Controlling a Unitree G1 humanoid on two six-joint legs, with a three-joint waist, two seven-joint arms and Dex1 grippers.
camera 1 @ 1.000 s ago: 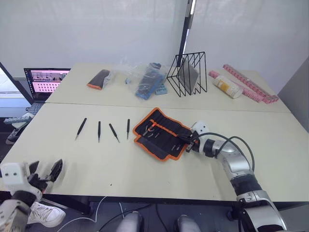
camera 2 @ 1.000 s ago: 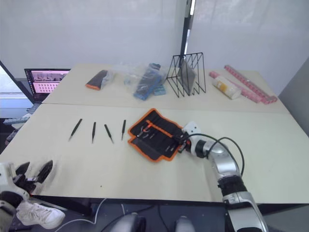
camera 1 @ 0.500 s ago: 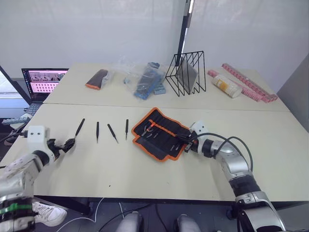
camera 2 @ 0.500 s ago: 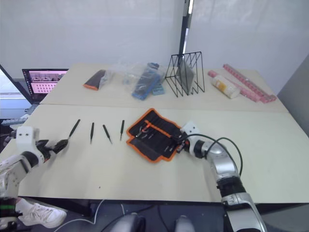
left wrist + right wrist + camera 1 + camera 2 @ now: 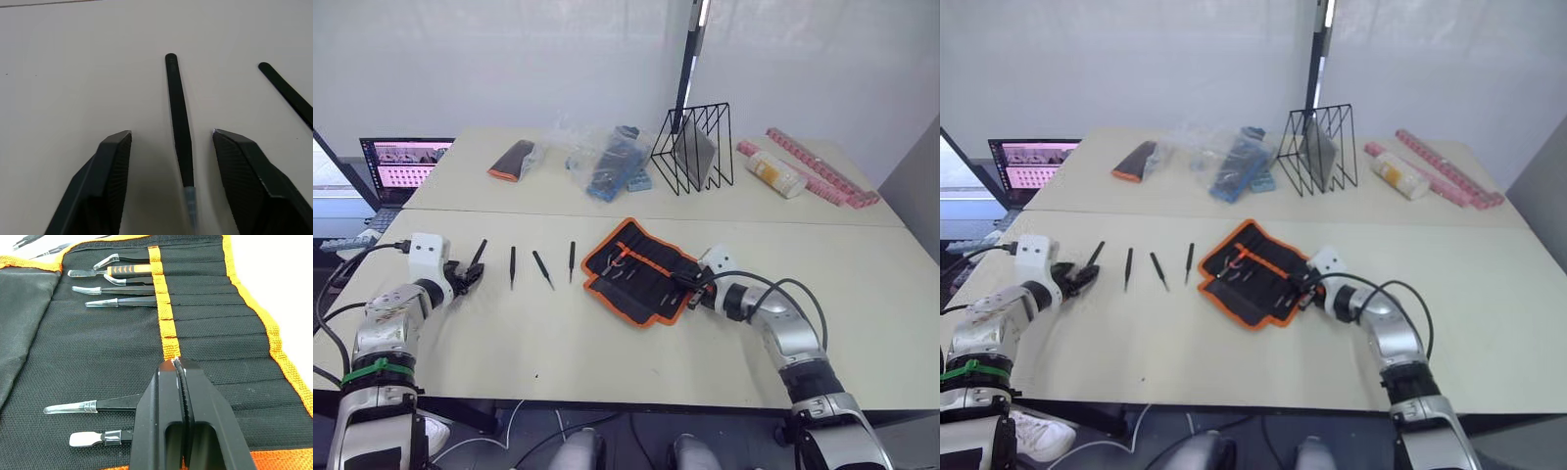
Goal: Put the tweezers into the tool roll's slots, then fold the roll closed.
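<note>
The tool roll [image 5: 641, 271] lies open in the middle of the table, black with orange binding, and several tools sit in its slots [image 5: 122, 291]. Left of it several black tweezers lie in a row on the table: [image 5: 512, 266], [image 5: 544, 269], [image 5: 573, 260]. The leftmost tweezers [image 5: 178, 122] lie between the two fingers of my open left gripper [image 5: 470, 277], touching neither. My right gripper [image 5: 691, 287] is at the roll's right edge. Its fingertips [image 5: 168, 369] are shut on the orange centre band.
A laptop stands beyond the table's left edge; on the far table stand a small black-and-orange pouch [image 5: 514, 160], a clear bag of blue items [image 5: 607, 162], a black wire rack [image 5: 695, 149], a bottle [image 5: 773, 174] and a pink strip [image 5: 822, 174]. Bare tabletop [image 5: 607, 343] lies in front of the roll.
My left arm has moved forward to the leftmost tweezers. The right gripper and the roll have stayed put.
</note>
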